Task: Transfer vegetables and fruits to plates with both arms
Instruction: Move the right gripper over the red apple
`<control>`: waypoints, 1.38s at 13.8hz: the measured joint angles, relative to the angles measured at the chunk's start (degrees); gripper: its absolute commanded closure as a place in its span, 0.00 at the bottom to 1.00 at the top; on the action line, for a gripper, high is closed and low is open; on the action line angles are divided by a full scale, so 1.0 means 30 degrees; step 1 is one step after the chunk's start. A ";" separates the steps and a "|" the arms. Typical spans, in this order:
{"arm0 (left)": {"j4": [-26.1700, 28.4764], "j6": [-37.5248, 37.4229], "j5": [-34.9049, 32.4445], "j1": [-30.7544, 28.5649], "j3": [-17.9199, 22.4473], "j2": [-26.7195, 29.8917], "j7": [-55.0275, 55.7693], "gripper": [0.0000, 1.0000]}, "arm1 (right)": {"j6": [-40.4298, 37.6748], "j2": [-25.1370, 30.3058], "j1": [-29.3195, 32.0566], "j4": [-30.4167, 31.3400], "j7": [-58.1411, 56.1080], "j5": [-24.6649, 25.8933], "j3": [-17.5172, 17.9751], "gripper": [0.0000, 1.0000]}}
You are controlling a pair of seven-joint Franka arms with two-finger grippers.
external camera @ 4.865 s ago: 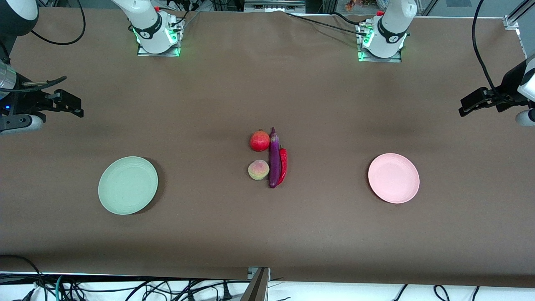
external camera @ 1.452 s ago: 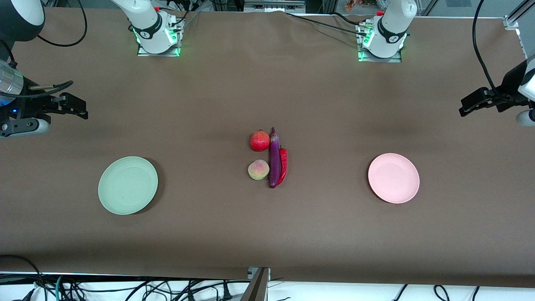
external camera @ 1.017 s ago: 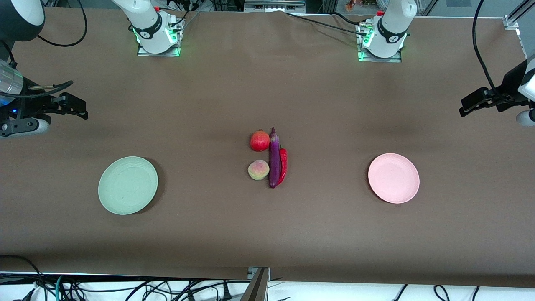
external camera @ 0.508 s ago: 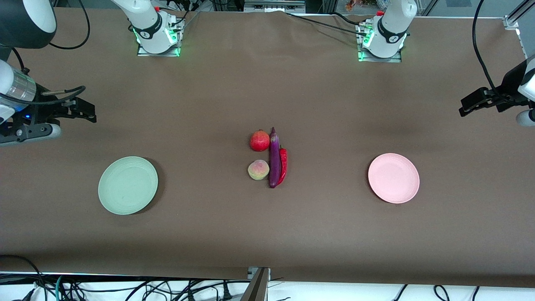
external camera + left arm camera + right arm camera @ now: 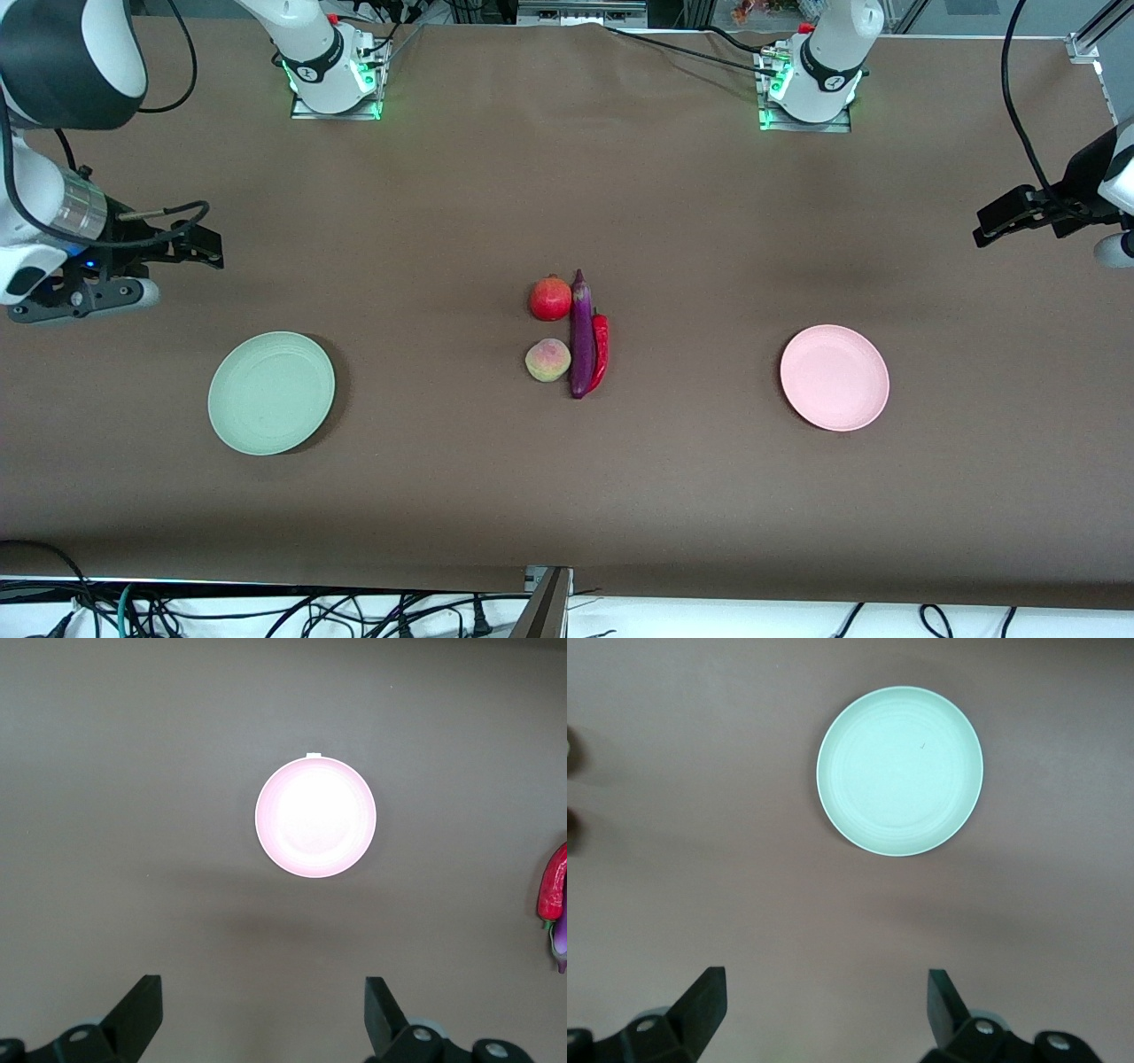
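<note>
Here both tools hang spread: right tool (image 5: 208,252) above mint plate (image 5: 271,392), left tool (image 5: 988,226) above pink plate (image 5: 834,377)

Pomegranate (image 5: 550,299), peach (image 5: 547,361), eggplant (image 5: 581,334), chili (image 5: 601,351) cluster mid-table between empty mint plate (image 5: 271,392) and pink plate (image 5: 834,377).

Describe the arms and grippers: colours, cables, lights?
Both arms are white with black joint sections; green lights glow at each base. Black cables trail along them. The right gripper and left gripper are black with two flat fingers. The right arm's wrist shows a silver band.
</note>
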State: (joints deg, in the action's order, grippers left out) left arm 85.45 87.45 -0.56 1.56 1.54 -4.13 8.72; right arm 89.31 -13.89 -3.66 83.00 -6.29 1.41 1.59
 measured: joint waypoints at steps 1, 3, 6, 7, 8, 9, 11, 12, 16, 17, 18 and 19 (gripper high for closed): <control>-0.0001 0.0000 0.0000 -0.0001 0.0011 0.0000 0.0000 0.00 | 0.0017 -0.0258 0.0004 0.0000 0.0000 -0.0002 -0.0032 0.00; -0.0001 0.0000 0.0000 -0.0001 0.0017 -0.0004 0.0000 0.00 | 0.0134 -0.0701 -0.0010 -0.0003 0.0204 -0.0073 -0.0034 0.00; -0.0007 0.0000 0.0000 -0.0003 0.0019 -0.0015 -0.0001 0.00 | 0.1047 -0.1492 -0.0310 0.0004 0.1766 -0.1347 0.0053 0.00; -0.0011 0.0001 0.0000 -0.0013 0.0027 -0.0020 -0.0001 0.00 | 0.1700 -0.1907 -0.0694 0.0010 0.2553 -0.1936 0.0111 0.00; -0.0021 0.0001 0.0000 -0.0024 0.0045 -0.0023 -0.0043 0.00 | 0.2505 -0.2389 -0.1314 0.0019 0.3636 -0.2338 0.0156 0.00; -0.0036 0.0001 0.0000 -0.0044 0.0069 -0.0022 -0.0230 0.00 | 0.3319 -0.2898 -0.2057 0.0026 0.5015 -0.2518 0.0198 0.00; -0.0063 0.0001 -0.0001 -0.0074 0.0097 -0.0023 -0.0980 0.00 | 0.5255 -0.4125 -0.3869 0.0038 0.8003 -0.2662 0.0264 0.00; -0.0073 0.0000 -0.0001 -0.0075 0.0101 -0.0024 -0.1148 0.00 | 0.6197 -0.4749 -0.4765 0.0036 0.9243 -0.2765 0.0285 0.00; -0.0084 0.0000 0.0042 0.0004 -0.0080 -0.0024 -0.1080 0.00 | 0.8900 -0.6823 -0.7736 0.0025 1.3162 -0.2854 0.0303 0.00; -0.0097 0.0000 0.0206 0.0059 -0.0214 -0.0024 -0.0956 0.00 | 0.9383 -0.7253 -0.8293 0.0027 1.3954 -0.2878 0.0308 0.00; -0.0114 0.0000 0.0532 0.0103 -0.0421 -0.0024 -0.0834 0.00 | 1.0064 -0.7737 -0.8869 0.0026 1.4819 -0.2892 0.0311 0.00; -0.0116 -0.0014 0.0816 0.0169 -0.0675 -0.0055 -0.0750 0.00 | 1.0895 -0.8228 -0.9426 0.0028 1.5768 -0.2897 0.0313 0.00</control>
State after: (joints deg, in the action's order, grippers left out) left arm 85.10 87.41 1.89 2.07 -0.49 -4.30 6.47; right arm 122.00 -38.57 -31.94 83.08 41.01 -7.28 2.53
